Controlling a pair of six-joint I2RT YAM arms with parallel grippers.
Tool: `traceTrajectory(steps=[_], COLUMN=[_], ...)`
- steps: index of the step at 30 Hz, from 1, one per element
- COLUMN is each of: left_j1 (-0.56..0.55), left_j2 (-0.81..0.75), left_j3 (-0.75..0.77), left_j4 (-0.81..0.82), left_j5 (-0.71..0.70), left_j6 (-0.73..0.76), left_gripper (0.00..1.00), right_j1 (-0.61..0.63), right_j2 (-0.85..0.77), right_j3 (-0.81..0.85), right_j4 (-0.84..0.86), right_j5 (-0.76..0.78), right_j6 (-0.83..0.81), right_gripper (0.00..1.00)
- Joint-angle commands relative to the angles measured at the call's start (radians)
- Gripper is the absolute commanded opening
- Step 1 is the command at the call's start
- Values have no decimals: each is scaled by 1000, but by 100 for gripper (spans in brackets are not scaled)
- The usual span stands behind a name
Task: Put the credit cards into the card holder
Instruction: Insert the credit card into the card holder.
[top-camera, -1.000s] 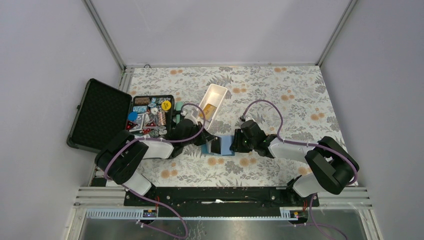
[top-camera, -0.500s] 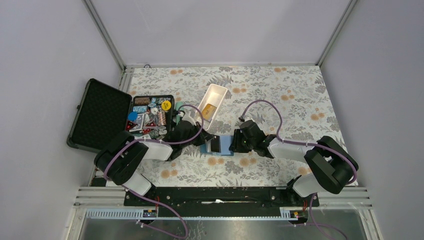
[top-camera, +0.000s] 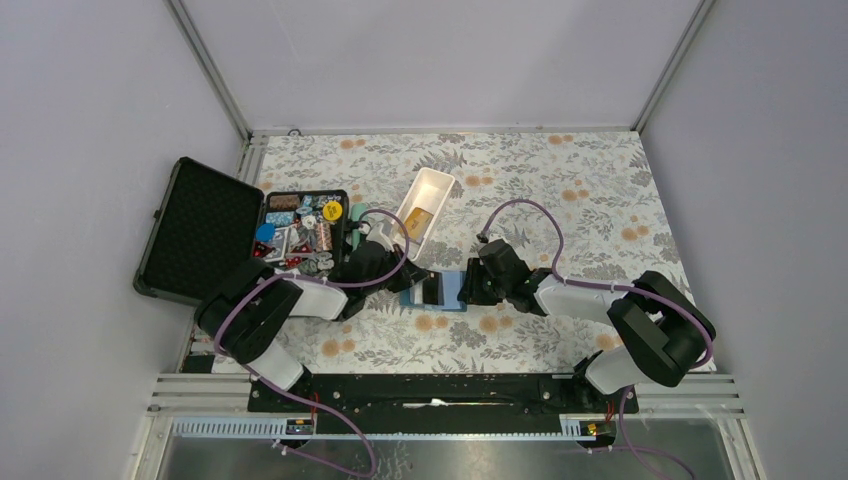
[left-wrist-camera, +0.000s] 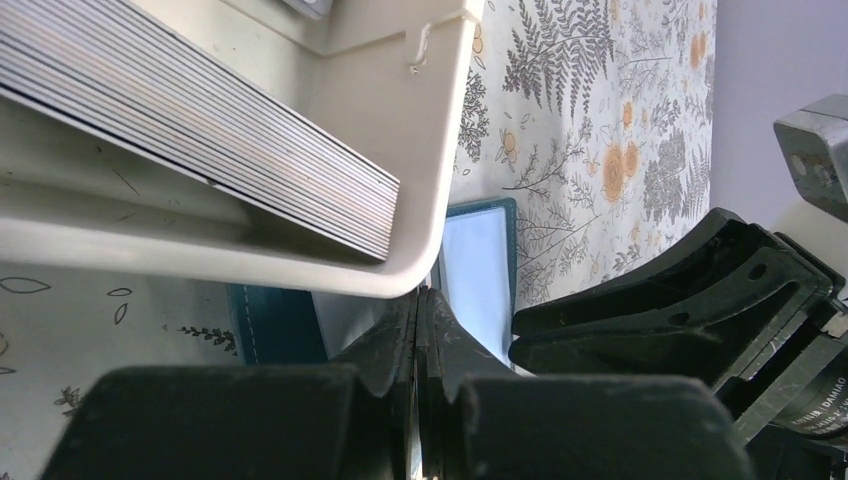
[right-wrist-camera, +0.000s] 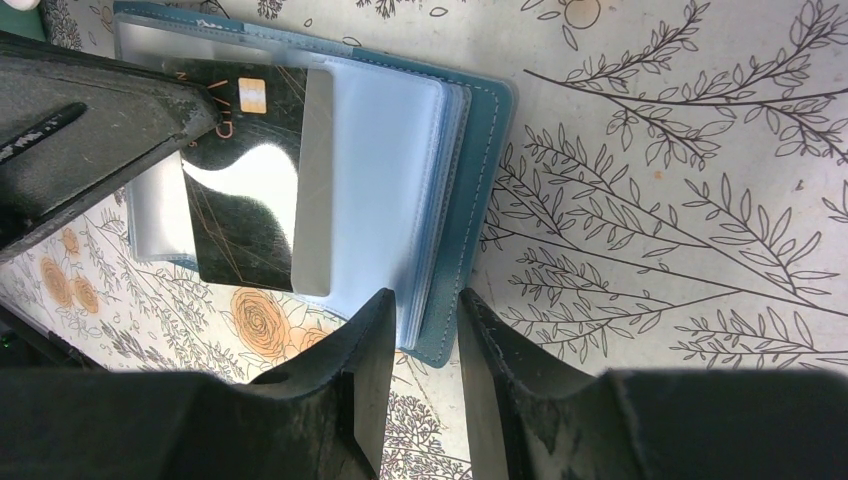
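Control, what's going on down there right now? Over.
Left tool shut on dark card, sliding it into open card holder. Right tool clamps holder's edge. White tray close by, nothing blocking. Over.

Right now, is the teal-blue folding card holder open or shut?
Open: the teal-blue folding card holder lies spread, pale pages showing, a dark card lying partly across them.

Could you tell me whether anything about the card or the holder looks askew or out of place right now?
The dark credit card lies slightly askew across the open blue card holder, its lower end lying on the holder's pale pages rather than seated in a sleeve. The left gripper pinches one end. Nothing looks damaged or spilled.
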Motion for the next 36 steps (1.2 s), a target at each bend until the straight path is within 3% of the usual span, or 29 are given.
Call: traceTrajectory(steps=[1,9,26,36], left_j1=[-5,-13,-41,-75], left_j2=[35,58,-26,-84], left_j3=[29,46,122,170], left_j4=[13,7,-256,-420], left_j5=[41,52,-49,-124], left_j6=[35,39,141,162], left_gripper=[0,0,32,44], right_j1=[18,20,21,23], right_j2=[16,14,0,0], right_j3=[28,28,26,26], right_j4=[-7,-7,-16,-19], right_j5=[-1,2,12,14], right_j6=[10,11,10,10], right_gripper=[36,36,36,36])
